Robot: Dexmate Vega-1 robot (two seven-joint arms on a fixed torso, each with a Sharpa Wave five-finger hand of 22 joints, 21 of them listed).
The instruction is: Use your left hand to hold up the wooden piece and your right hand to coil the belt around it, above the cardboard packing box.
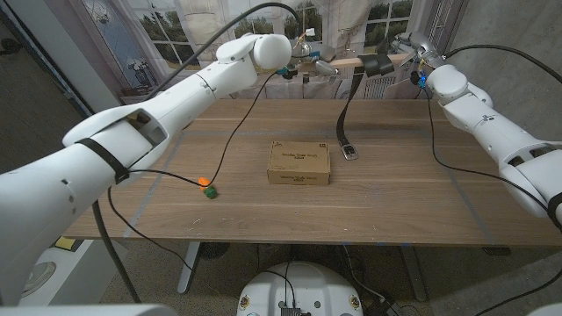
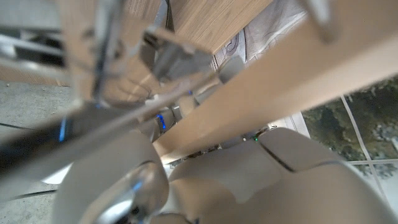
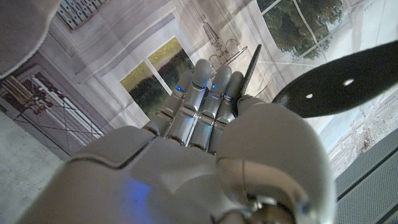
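My left hand [image 1: 309,58] is raised at the far side of the table and grips one end of a pale wooden piece [image 1: 351,61], which runs level toward my right hand [image 1: 411,48]. In the left wrist view the wooden piece [image 2: 280,81] crosses as a blurred slanted bar. A black belt [image 1: 345,110] wraps the piece near its right end and hangs down; its buckle [image 1: 350,154] lies on the table right of the cardboard packing box [image 1: 299,164]. In the right wrist view my right hand [image 3: 205,118] has its fingers together near the belt [image 3: 336,87] but does not hold it.
A small orange and green object [image 1: 207,187] lies on the wooden table [image 1: 395,202] left of the box. Black cables trail from both arms across the tabletop. Windows and a curtain stand behind the table.
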